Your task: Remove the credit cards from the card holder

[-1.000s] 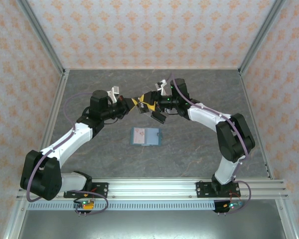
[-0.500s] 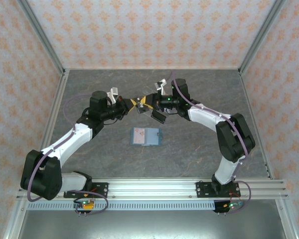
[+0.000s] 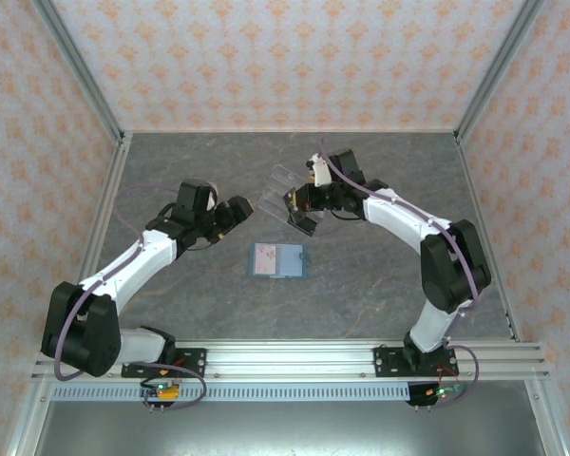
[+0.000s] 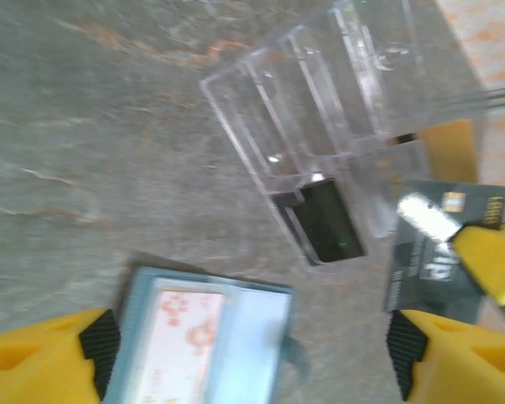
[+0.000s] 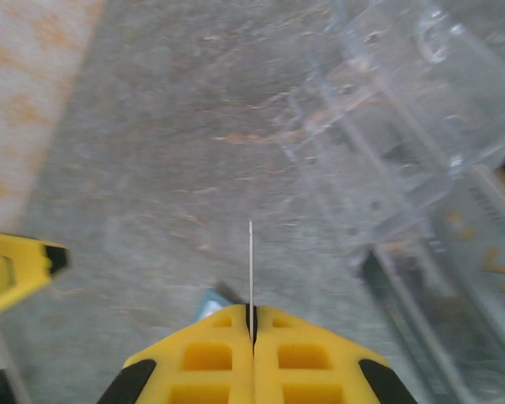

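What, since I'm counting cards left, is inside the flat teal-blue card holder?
A pale card with pink floral print shows in one panel of the card holder. Anything tucked beneath it or inside the other pocket is covered.

No legible text; card (image 4: 429, 271) print blurred

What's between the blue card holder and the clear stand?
Nothing: just bare table between the card holder and the stand, seen in the left wrist view.

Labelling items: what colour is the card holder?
The card holder is teal-blue; best seen in the left wrist view.
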You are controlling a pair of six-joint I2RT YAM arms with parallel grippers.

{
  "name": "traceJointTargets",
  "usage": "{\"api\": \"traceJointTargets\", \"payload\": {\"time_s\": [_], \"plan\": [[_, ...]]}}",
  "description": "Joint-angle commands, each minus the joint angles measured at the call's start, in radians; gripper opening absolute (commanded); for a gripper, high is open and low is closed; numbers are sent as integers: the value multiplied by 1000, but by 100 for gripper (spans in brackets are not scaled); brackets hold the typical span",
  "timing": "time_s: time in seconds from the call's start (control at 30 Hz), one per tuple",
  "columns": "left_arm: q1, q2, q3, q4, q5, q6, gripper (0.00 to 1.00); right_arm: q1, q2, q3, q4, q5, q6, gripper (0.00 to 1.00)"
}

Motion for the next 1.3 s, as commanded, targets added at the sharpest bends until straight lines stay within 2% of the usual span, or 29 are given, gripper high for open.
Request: {"api": "traceJointTargets", "payload": {"time_s": [0.0, 0.1, 0.4, 0.53, 0.87, 1.17, 1.27], "plan": [[14, 16, 37, -121, -112, 71, 94, -2, -44, 18, -66, 140, -257, 0], [21, 21, 33, -131, -120, 76, 100, 7, -34, 37, -99, 169, -364, 0], [24, 46, 34, -119, -74, 88, 100, 43, 56, 128, -195, 180, -554, 0], [25, 54, 42, -127, -63, 97, 100, 51, 90, 161, -238, 175, -592, 0], [24, 67, 26, -84, -5, 101, 100, 57, 146, 174, -245, 252, -641, 1], [24, 70, 21, -76, 3, 103, 100, 57, 212, 226, -288, 251, -668, 2], [25, 70, 18, -78, 3, 106, 100, 58, 219, 233, -291, 263, -674, 7]]}}
